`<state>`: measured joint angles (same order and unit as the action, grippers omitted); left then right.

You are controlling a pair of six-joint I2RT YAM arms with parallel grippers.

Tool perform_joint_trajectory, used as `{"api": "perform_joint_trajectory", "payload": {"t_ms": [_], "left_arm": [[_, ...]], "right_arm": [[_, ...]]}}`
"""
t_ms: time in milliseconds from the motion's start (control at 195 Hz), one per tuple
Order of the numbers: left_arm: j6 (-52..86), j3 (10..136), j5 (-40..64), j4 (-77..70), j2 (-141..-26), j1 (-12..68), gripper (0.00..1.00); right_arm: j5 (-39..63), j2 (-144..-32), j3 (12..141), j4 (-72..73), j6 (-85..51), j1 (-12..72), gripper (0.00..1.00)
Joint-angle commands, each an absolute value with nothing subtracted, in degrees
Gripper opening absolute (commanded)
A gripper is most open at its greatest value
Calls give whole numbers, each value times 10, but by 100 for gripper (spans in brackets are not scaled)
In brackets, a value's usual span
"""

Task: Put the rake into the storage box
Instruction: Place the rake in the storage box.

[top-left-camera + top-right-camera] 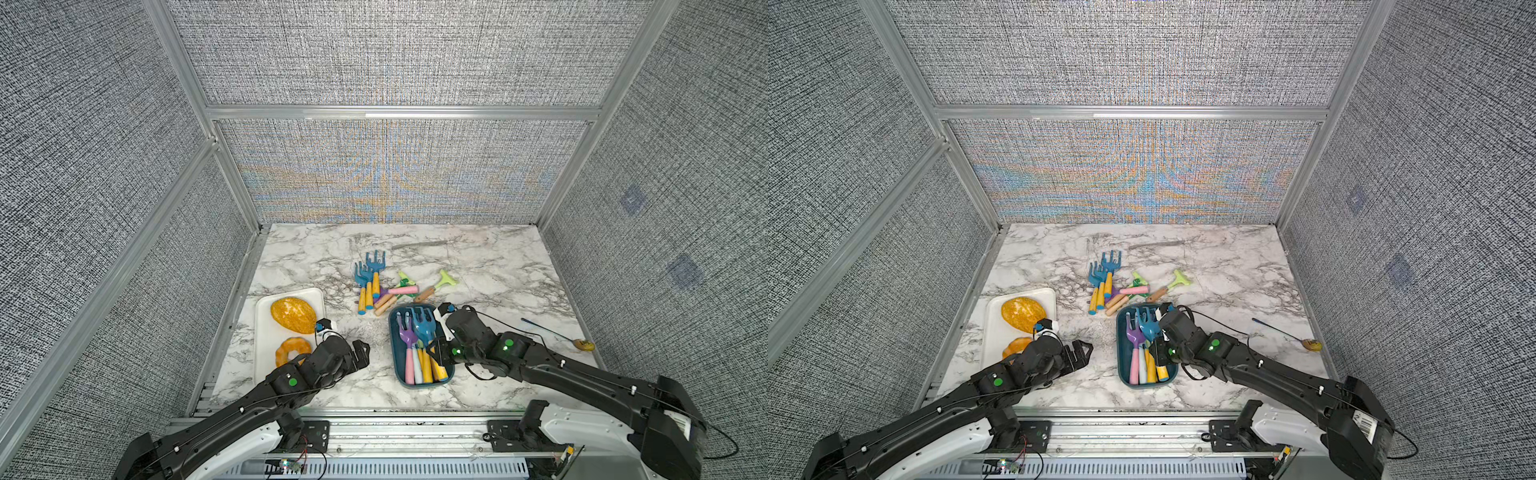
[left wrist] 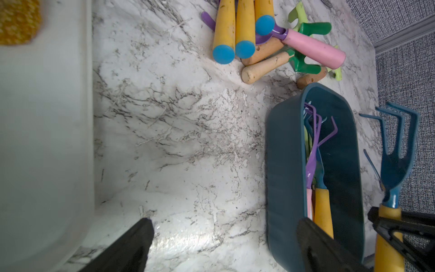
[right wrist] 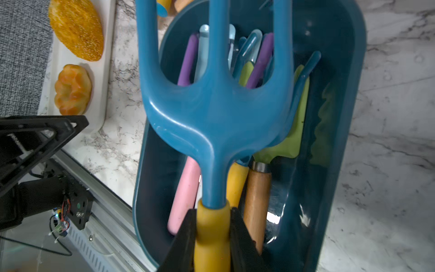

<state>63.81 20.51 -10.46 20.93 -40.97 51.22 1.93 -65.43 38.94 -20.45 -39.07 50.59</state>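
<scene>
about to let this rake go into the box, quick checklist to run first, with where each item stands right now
1. Grip: the right gripper is shut on the yellow handle of the blue rake. ok
2. Position: the rake's head hangs over the storage box, lined up with its length. ok
3. Room: the rakes already inside fill one side, and bare floor shows on the other. ok
4. Other arm: the left gripper is open over the table, apart from the box. ok
5. Gap between the held rake and those below it: cannot tell
</scene>
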Motion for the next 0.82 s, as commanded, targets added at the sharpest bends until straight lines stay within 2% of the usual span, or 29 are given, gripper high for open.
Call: {"api": "perform_joint_trajectory", "payload": {"t_ms": [0,169,251,338,451,646,815], "left_arm": [[652,196,-113,214,-394,512,99],[663,184,-119,231,-368,511,99],[659,188,-119,241,-364,511,99],[653,200,-122,258,-370,511,99],[647,212,-118,261,-391,511,99],[632,234,-101,235,-446,511,99],[605,272,-86,210,-514,511,99]], "right_arm": [[0,-675,389,-194,-405,509,0],[-16,-713,396,-198,-404,509,0],[-25,-717,402,-203,-405,511,25],[-34,-709,410,-211,-403,512,41],[-48,-687,416,-221,-402,512,47],[-73,-667,430,-238,-396,509,49],[-85,-665,454,-239,-357,464,63]]}}
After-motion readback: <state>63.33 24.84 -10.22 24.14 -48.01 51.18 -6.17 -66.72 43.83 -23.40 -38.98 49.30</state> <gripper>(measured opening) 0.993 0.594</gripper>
